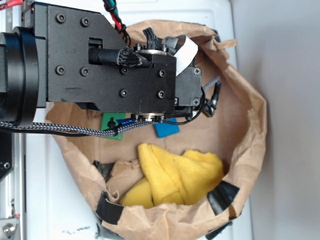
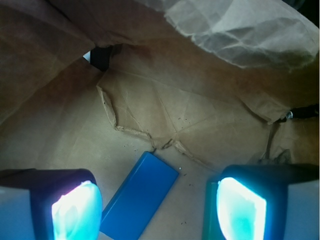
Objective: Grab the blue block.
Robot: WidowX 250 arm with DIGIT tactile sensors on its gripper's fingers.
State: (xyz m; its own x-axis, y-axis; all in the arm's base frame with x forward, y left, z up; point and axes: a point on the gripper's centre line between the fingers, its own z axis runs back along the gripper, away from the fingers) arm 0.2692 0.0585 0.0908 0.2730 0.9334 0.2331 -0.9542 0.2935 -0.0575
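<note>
no readable text, labels or numbers

My arm [image 1: 105, 60] is matte black plates with hex-socket screws. I see a braided grey cable [image 1: 65, 128] along its lower edge, red wires [image 1: 114, 15] at the top and a white ribbon strip [image 1: 187, 50]. Finger pads [image 2: 75, 210] glow pale cyan in the wrist view.

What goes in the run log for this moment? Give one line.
claw: open, inside paper bag | blue block: flat on bag floor, between fingers, ungrasped | green block: beside
</note>
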